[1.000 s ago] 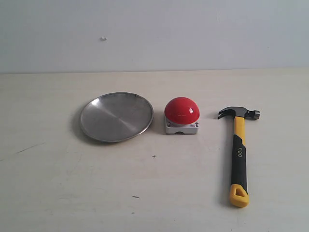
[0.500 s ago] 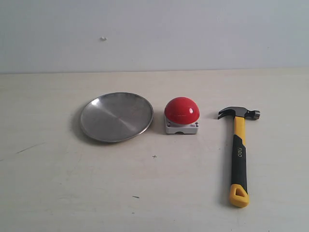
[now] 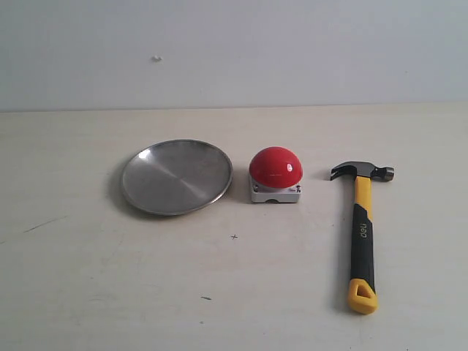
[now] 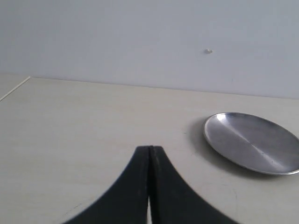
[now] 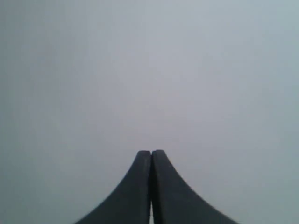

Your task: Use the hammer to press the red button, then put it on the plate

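Hammer (image 3: 362, 234): lying flat at the right of the scene, its dark head pointing to the far side and its yellow end toward the near edge, the black handle running almost straight from far to near
Red button (image 3: 276, 167): sitting on its small grey base around the middle of the scene, left of the hammer's head and clearly apart from it
Plate (image 3: 176, 176): lying left of the red button, its rim coming near the button's base without touching it
Left gripper (image 4: 150, 149): its two dark fingers are pressing together tip to tip, gripping nothing; its wrist view is taking in the tabletop and the plate (image 4: 254, 142)
Right gripper (image 5: 151, 153): its fingers are also pressing together, gripping nothing, and facing a plain pale grey surface
Table (image 3: 234, 292): a pale tabletop bearing all three things
Wall (image 3: 234, 51): a light grey wall rising at the far side
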`<state>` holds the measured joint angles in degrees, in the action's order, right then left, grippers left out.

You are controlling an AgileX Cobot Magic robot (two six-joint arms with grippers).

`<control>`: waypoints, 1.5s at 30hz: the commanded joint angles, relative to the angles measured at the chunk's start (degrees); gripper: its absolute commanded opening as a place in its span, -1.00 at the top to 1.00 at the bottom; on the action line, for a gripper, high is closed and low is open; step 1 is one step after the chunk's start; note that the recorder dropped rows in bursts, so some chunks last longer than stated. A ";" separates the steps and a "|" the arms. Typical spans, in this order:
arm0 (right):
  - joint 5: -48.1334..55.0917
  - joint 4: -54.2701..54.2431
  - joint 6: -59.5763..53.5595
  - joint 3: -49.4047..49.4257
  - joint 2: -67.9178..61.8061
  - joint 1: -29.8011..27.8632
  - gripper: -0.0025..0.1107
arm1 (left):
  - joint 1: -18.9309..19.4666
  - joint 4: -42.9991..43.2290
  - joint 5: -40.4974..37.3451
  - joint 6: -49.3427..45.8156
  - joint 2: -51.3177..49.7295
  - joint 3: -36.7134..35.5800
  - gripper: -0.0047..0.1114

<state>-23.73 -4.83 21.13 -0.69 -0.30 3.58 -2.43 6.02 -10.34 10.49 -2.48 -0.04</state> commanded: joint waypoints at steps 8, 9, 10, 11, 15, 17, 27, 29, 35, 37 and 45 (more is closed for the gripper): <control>28.87 -13.57 -27.25 -38.67 -48.20 -0.34 0.96 | 0.08 -0.86 6.79 8.94 0.12 0.04 0.92; 33.30 -13.23 -26.84 -42.46 -54.04 -0.34 0.96 | 0.08 -0.86 6.64 9.49 0.12 0.04 0.92; 37.51 -12.55 -26.84 -46.17 -59.80 -0.34 0.96 | 0.08 -0.86 6.64 9.49 0.12 0.04 0.92; 40.95 -11.69 -26.55 -49.18 -64.26 -0.34 0.96 | 0.08 -0.86 6.64 9.49 0.12 0.04 0.92; 58.31 0.75 -16.09 -62.54 -83.31 -0.34 0.96 | 0.08 -0.86 6.57 10.26 0.12 0.04 0.92; 68.06 7.34 -9.33 -67.79 -91.95 -0.34 0.96 | 0.08 -0.86 6.16 11.25 0.12 0.04 0.92; 72.06 8.10 -1.26 -77.59 -116.49 -0.34 0.66 | 0.08 -0.86 5.70 13.06 0.12 0.04 0.92; 71.67 8.20 3.27 -78.00 -118.17 -0.34 0.47 | 0.08 -0.86 5.59 14.49 0.12 0.04 0.92; 69.68 8.36 9.31 -78.40 -119.82 -0.34 -0.12 | 0.08 -0.86 4.40 16.21 0.12 0.04 0.92; 67.82 8.36 11.38 -78.40 -119.82 -0.59 -0.20 | 0.08 -0.86 3.95 17.53 0.12 0.04 0.92; 64.21 8.31 15.07 -78.40 -120.90 -1.06 -0.18 | 0.08 -0.86 3.41 18.31 0.12 0.04 0.92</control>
<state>41.25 3.34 35.18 -78.71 -120.75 3.01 -2.43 5.61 -6.79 28.25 -2.48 -0.04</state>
